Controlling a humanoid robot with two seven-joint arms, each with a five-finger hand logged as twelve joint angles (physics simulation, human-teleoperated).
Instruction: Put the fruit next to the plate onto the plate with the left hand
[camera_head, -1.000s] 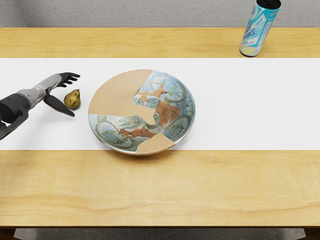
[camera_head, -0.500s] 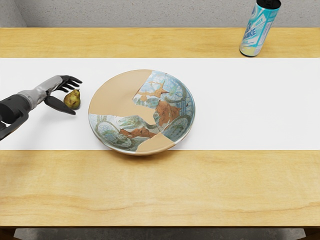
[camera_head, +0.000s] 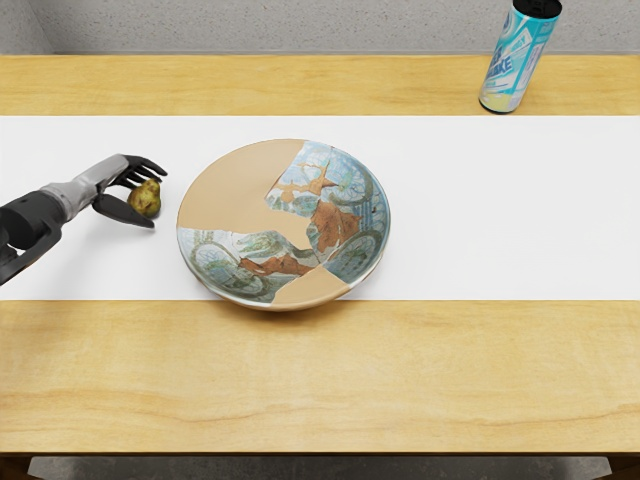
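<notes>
A small yellow-green pear (camera_head: 146, 199) stands on the white runner just left of the plate (camera_head: 230, 178), a wide shallow dish with a tan, blue and rust pattern. My left hand (camera_head: 138, 192) comes in from the left edge and brackets the pear. Its fingers (camera_head: 148, 166) curl over the pear's far side and top, and the thumb (camera_head: 128, 217) lies along its near side. The hand is open, cupped closely round the fruit, which still sits on the runner. The right arm is out of view.
A tall blue and white can (camera_head: 519, 55) stands at the back right on the wooden table (camera_head: 320, 380). The white runner (camera_head: 500, 210) crosses the table under the plate.
My left hand has slid right to the pear, and its fingers have curled down over the pear's top. The pear and the plate have not moved.
</notes>
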